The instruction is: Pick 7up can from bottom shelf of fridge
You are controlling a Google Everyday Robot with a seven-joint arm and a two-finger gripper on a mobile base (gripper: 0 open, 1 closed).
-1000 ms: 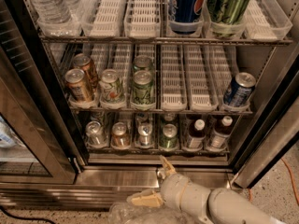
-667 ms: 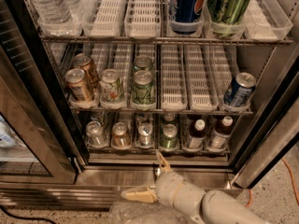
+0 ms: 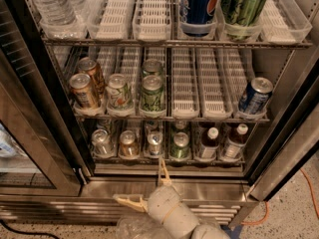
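The pale two-finger gripper hangs low before the sill of the tall stainless-steel fridge, fingers spread wide, holding nothing. Up and left of it, apart, the small silver-grey 7up can stands leftmost on the dim white slotted bottom shelf.

Light is brightening the upper racks; the bottom shelf is lying in shadow; glare is streaking the steel sill behind the gripper.
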